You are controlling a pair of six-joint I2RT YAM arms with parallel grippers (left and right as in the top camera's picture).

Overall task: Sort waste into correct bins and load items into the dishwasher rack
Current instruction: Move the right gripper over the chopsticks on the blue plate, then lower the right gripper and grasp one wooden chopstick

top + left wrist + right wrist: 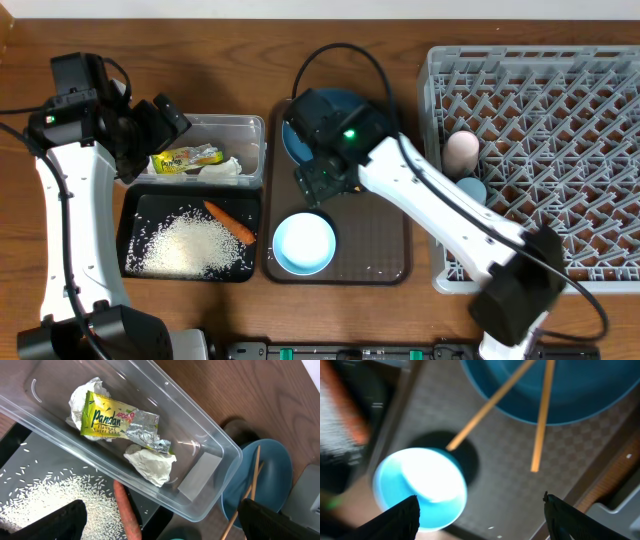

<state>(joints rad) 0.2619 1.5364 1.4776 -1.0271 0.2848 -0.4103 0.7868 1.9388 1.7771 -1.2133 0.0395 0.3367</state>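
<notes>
Orange carrot (229, 222), one: lying in the black tray (135, 212), its long axis running from upper left to lower right in the overhead view, just beside the rice. In the left wrist view its lower end is running out of frame.

White rice grains (188, 245), one loose heap, too many to count: spreading over the same tray's floor.

Clear box (257, 140), one: sitting on the wooden worktop (230, 60) just beyond the black tray.
- It is holding one snack wrapper (112, 417), whose long axis is lying along the box's length.
- It is also holding crumpled white tissue (150, 462), showing as two lumps, one peeking from under the wrapper. Whether they are joined cannot be told.

Dark-blue plate (289, 142), one: sitting at the far end of the brown serving tray (375, 240), mostly hiding under the right arm.

Chopsticks (542, 415), two: leaning over the plate's rim and spreading apart toward the bowl, with their lower tips lying on the serving tray. The frame is cutting off their upper ends.

Pale-blue bowl (304, 243), one: standing mouth up at the tray's near end.

Pink cup (461, 150) and light-blue cup (472, 190), one each: sitting in the rack (560, 120) at its left edge. The blue one is proving hard to make out beside the arm.

Left tool (162, 505): hovering over the box, fingers spread wide, gripping nothing.

Right tool (480, 497): hovering over the serving tray between plate and bowl, fingers standing apart, empty. The left edge of its own view is blurring.
</notes>
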